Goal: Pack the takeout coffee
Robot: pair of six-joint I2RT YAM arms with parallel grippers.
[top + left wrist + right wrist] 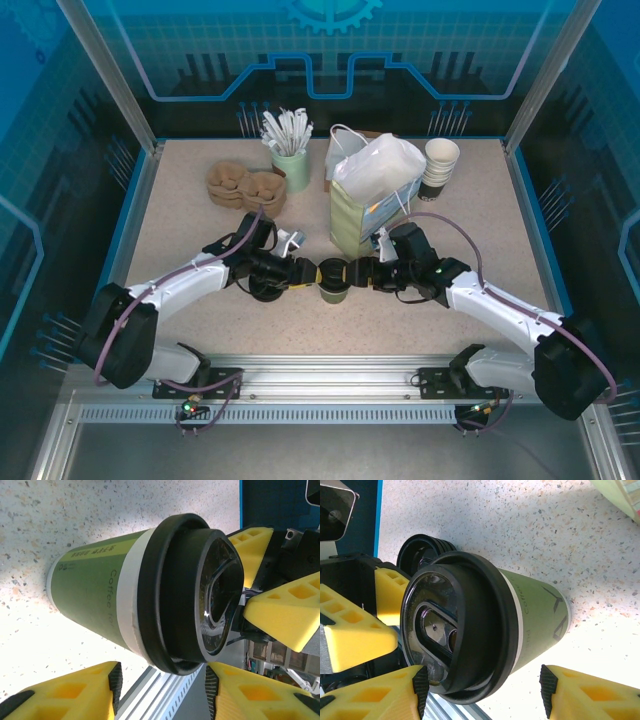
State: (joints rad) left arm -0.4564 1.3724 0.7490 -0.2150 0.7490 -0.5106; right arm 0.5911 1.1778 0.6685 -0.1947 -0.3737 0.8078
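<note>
- Two grippers meet head-on at mid-table, the left gripper [314, 273] from the left and the right gripper [355, 273] from the right, with the takeout coffee [333, 272] between their tips.
- Left gripper: jaws parted. In its wrist view the yellow fingers [65, 695] sit to either side, the cup lies ahead of the tips, and a gap separates each black pad from it. It is released and holds nothing.
- Right gripper: jaws parted and straddling the cup. The near pad [420, 685] lies just beside the lid's rim, and contact cannot be told. The far pad [547, 685] stands apart from the cup wall, with table showing in the gap. It is not clamped.
- Takeout coffee: upright on the speckled table [180, 300], with an olive-green paper wall printed "Coffee" and a white band under a round black lid.
- A low pile of black lids [422, 547] lies just behind the cup in the right wrist view.
- The paper bag [375, 195], pale green below and white above, stands upright just beyond the cup, toward the far edge.
- Far row: the stack of lidless cups [440, 165] just right of the bag, a green pot [292, 170] of white sticks left of it, and brown pulp cup carriers [245, 185] further left.
</note>
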